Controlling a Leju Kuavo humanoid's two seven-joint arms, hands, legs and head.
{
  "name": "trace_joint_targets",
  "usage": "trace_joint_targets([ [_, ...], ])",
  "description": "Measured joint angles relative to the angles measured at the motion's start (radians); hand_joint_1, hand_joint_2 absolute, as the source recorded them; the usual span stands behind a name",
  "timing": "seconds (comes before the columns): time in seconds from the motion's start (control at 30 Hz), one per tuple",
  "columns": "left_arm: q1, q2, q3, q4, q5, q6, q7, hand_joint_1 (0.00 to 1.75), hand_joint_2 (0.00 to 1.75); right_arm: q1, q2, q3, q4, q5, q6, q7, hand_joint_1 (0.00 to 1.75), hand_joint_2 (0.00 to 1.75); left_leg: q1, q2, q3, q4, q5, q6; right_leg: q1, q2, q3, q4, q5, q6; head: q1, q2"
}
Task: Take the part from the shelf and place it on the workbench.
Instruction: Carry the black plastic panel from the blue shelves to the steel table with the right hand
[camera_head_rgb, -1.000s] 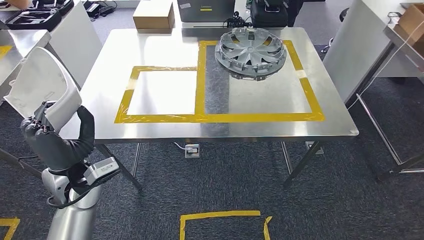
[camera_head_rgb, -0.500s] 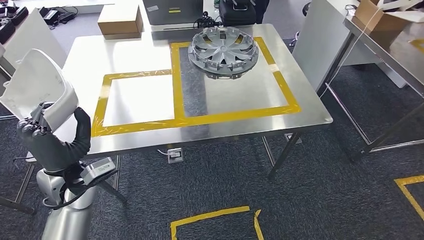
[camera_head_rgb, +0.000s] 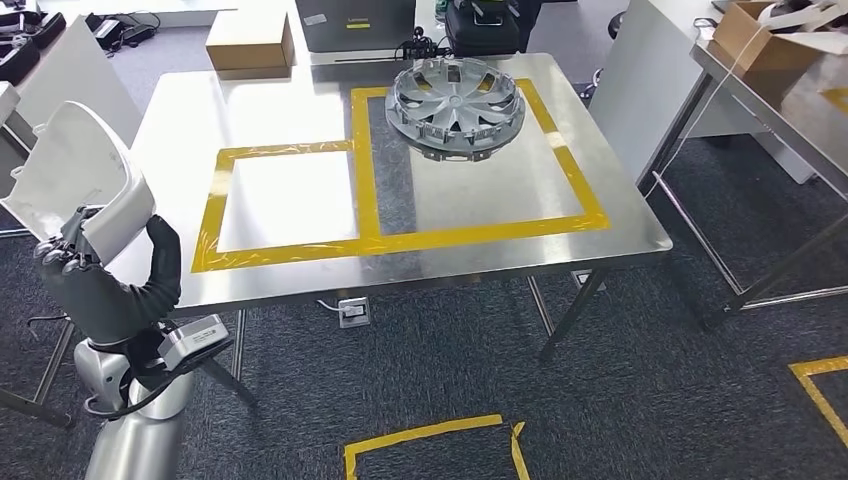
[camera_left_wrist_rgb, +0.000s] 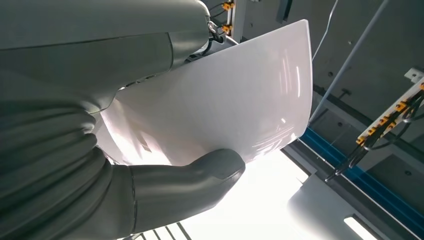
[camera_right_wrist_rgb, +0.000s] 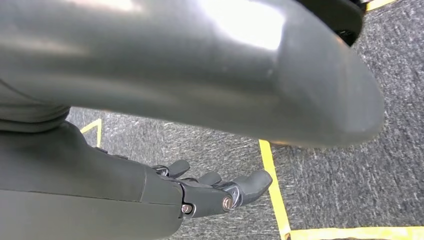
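Gripping the white part (camera_head_rgb: 75, 175) from below, the left hand (camera_head_rgb: 100, 280) held it up at the near left of the head view, just off the tabletop's (camera_head_rgb: 300, 110) near left corner and apart from its surface. The part was a smooth, curved white shell, standing roughly upright and tilted, its lower edge caught between the dark fingers (camera_head_rgb: 60, 255) on one side and the thick thumb on the other. From the left wrist view the thumb pressed flat against the glossy white face of the part (camera_left_wrist_rgb: 225, 110), with the hand (camera_left_wrist_rgb: 165, 185) wrapped around its lower edge.

A steel tabletop carried two rectangles marked out in yellow tape (camera_head_rgb: 365, 160), a smaller one on the left adjoining a larger one on the right. A grey wheel cover (camera_head_rgb: 455, 105) lay inside the far end of the larger rectangle, well apart from the part. A cardboard box (camera_head_rgb: 250, 42) sat beyond the far left edge of the tabletop.

The right hand (camera_right_wrist_rgb: 200, 192) hung over dark carpet (camera_right_wrist_rgb: 350, 165) crossed by yellow floor tape (camera_right_wrist_rgb: 272, 185). Its fingers (camera_right_wrist_rgb: 250, 185) were loosely curled, spread apart, and held nothing.
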Motion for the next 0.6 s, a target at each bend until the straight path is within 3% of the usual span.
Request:
trace_joint_targets([
  [0.07,0.0,-0.005,0.001,-0.002,-0.005,0.0,0.0,1.75,1.75,-0.002,0.0,-0.001,0.0,0.0,-0.001,0.001,0.0,0.0,0.002,0.008,0.014,-0.004,-0.001,0.007,0.001,-0.025,-0.035,0.071,-0.039,-0.003,0.003,0.0],
  [0.13,0.003,-0.008,0.001,-0.002,-0.009,0.0,0.0,1.75,1.75,-0.004,0.0,-0.001,0.0,0.0,-0.003,0.001,0.0,0.0,0.002,0.016,0.017,-0.003,-0.003,0.007,0.002,-0.041,-0.104,0.197,-0.101,-0.001,0.005,0.0],
  [0.17,0.007,-0.009,0.001,-0.002,-0.01,0.0,0.0,1.75,1.75,-0.004,0.0,-0.001,0.0,0.0,-0.003,0.001,0.0,0.0,0.002,0.019,0.018,-0.002,-0.006,0.004,0.001,-0.044,-0.134,0.246,-0.119,0.001,0.005,0.0],
  [0.2,0.01,-0.01,0.001,-0.002,-0.011,0.0,0.0,1.75,1.75,-0.003,0.0,-0.001,0.0,0.0,-0.004,0.001,0.0,0.0,0.003,0.022,0.02,-0.002,-0.009,0.0,0.0,-0.045,-0.148,0.264,-0.119,0.005,0.005,0.0],
  [0.23,0.013,-0.011,0.001,-0.002,-0.012,0.0,0.0,1.75,1.75,-0.002,0.0,-0.001,0.0,0.0,-0.004,0.001,0.0,0.0,0.005,0.025,0.024,-0.001,-0.013,-0.005,-0.002,-0.048,-0.142,0.243,-0.098,0.007,0.005,0.0],
  [0.3,0.014,-0.014,0.001,-0.002,-0.014,0.0,0.0,1.75,1.75,-0.001,0.0,-0.002,0.0,0.0,-0.005,0.001,0.0,0.0,0.01,0.029,0.036,0.002,-0.025,-0.017,-0.005,-0.057,-0.084,0.116,-0.025,0.01,0.005,0.0],
  [0.33,0.014,-0.015,0.001,-0.002,-0.014,0.0,0.0,1.75,1.75,-0.001,0.0,-0.002,0.0,0.0,-0.006,0.0,0.0,0.0,0.011,0.032,0.042,0.004,-0.032,-0.025,-0.003,-0.062,-0.058,0.057,-0.012,0.006,0.006,0.0],
  [0.4,0.013,-0.017,0.002,-0.002,-0.014,0.0,0.0,1.75,1.75,-0.002,0.001,-0.003,0.0,-0.001,-0.006,0.0,0.0,0.0,0.01,0.036,0.05,0.003,-0.041,-0.042,0.003,-0.07,-0.035,0.003,-0.016,-0.014,0.007,0.0],
  [0.5,0.012,-0.017,0.002,-0.003,-0.013,0.0,0.0,1.75,1.75,0.0,0.002,-0.005,0.0,-0.002,-0.006,-0.001,0.0,0.0,0.01,0.037,0.06,0.019,-0.042,-0.064,0.004,-0.065,-0.017,0.0,-0.02,-0.047,0.006,0.0],
  [0.53,0.01,-0.017,0.002,-0.003,-0.013,0.0,0.0,1.75,1.75,0.001,0.002,-0.005,0.0,-0.002,-0.006,-0.001,0.0,0.0,0.011,0.035,0.049,0.045,-0.041,-0.068,0.004,-0.064,-0.006,-0.001,-0.026,-0.055,0.005,0.0],
  [0.6,0.006,-0.017,0.002,-0.004,-0.013,0.0,0.0,1.75,1.75,-0.001,0.002,-0.005,0.0,-0.002,-0.006,-0.001,0.0,0.0,0.012,0.029,-0.014,0.145,-0.057,-0.07,0.005,-0.06,0.013,-0.003,-0.039,-0.067,0.002,0.0],
])
